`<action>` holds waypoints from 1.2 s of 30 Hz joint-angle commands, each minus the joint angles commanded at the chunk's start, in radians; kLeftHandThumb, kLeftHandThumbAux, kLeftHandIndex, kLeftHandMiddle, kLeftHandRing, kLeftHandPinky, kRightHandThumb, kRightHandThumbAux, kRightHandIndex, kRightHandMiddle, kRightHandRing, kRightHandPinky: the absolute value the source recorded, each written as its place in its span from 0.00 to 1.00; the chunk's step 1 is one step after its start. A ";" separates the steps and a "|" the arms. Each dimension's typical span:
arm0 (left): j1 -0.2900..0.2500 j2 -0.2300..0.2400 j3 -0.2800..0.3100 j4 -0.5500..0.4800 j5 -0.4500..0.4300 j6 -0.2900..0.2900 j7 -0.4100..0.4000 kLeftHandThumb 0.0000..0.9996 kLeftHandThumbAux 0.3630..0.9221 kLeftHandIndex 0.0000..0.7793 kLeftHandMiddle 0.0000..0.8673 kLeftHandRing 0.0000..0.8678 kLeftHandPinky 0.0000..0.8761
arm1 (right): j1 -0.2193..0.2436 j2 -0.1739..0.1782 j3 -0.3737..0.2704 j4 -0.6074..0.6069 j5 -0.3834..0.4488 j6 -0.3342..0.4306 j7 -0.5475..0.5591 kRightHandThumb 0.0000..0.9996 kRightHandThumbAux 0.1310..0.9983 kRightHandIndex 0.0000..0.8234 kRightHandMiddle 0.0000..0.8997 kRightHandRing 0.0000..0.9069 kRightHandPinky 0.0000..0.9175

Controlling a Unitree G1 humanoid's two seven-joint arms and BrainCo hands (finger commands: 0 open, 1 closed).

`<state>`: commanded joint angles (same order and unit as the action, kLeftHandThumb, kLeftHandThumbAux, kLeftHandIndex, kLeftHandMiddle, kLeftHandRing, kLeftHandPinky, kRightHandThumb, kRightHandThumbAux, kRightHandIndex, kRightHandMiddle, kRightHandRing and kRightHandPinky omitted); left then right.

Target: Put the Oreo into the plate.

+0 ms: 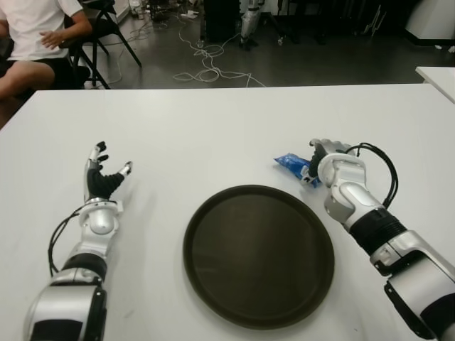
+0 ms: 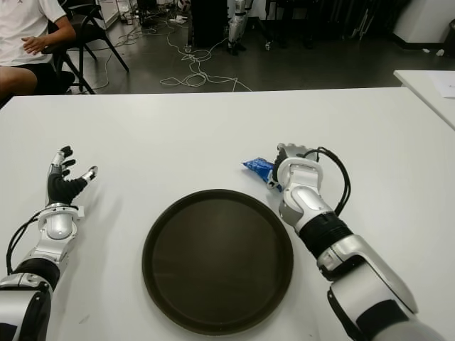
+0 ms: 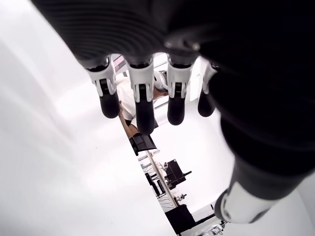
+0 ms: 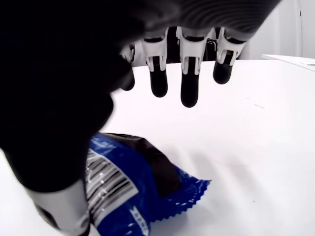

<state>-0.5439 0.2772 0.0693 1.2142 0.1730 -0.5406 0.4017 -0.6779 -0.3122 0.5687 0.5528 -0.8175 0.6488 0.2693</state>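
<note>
- While its fingers [image 4: 189,83] hang spread and hold nothing, the right hand [image 1: 328,165] hovers over the blue Oreo packet [image 4: 130,189].
- The Oreo packet lies on the white desk [image 1: 213,135], just beyond the upper right rim of the dark round plate [image 1: 259,254], not in it.
- The left hand [image 1: 102,183] shows left of the plate, fingers released and empty.
- A seated person [image 1: 32,35] is behind the desk's far left corner.

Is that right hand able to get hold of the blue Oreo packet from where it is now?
Probably yes. The right hand is poised over the Oreo packet, fingers spread and holding nothing, with only bare table around it.
</note>
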 joint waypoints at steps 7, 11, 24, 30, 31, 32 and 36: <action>0.000 0.001 -0.005 0.000 0.007 0.002 0.007 0.03 0.69 0.11 0.16 0.16 0.14 | 0.004 0.006 -0.014 0.008 0.015 0.004 -0.003 0.00 0.79 0.13 0.17 0.17 0.10; 0.000 0.002 -0.007 0.000 0.010 0.003 0.010 0.04 0.68 0.11 0.16 0.16 0.14 | 0.008 0.007 -0.024 0.013 0.024 -0.012 -0.014 0.00 0.79 0.14 0.17 0.18 0.13; 0.001 0.002 -0.007 0.002 0.009 0.002 0.007 0.07 0.67 0.11 0.15 0.15 0.16 | 0.002 0.020 -0.046 0.023 0.034 -0.023 -0.002 0.00 0.77 0.10 0.14 0.12 0.02; 0.002 0.002 -0.009 0.000 0.011 -0.006 0.009 0.07 0.69 0.12 0.16 0.15 0.13 | 0.005 0.020 -0.058 0.020 0.044 -0.050 -0.016 0.00 0.76 0.10 0.14 0.12 0.02; 0.002 0.002 -0.008 0.000 0.011 -0.007 0.009 0.06 0.69 0.12 0.16 0.15 0.13 | 0.004 0.019 -0.060 0.020 0.046 -0.055 -0.015 0.00 0.76 0.11 0.14 0.12 0.02; 0.002 0.002 -0.008 0.000 0.010 -0.007 0.009 0.06 0.69 0.12 0.16 0.15 0.13 | 0.004 0.019 -0.061 0.020 0.047 -0.060 -0.015 0.00 0.76 0.11 0.15 0.13 0.03; 0.001 0.002 -0.006 0.001 0.007 -0.006 0.005 0.06 0.70 0.11 0.16 0.15 0.13 | 0.011 0.018 -0.076 0.009 0.059 -0.082 -0.037 0.00 0.76 0.13 0.16 0.14 0.04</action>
<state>-0.5429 0.2788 0.0633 1.2152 0.1804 -0.5470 0.4071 -0.6667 -0.2937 0.4929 0.5620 -0.7582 0.5669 0.2327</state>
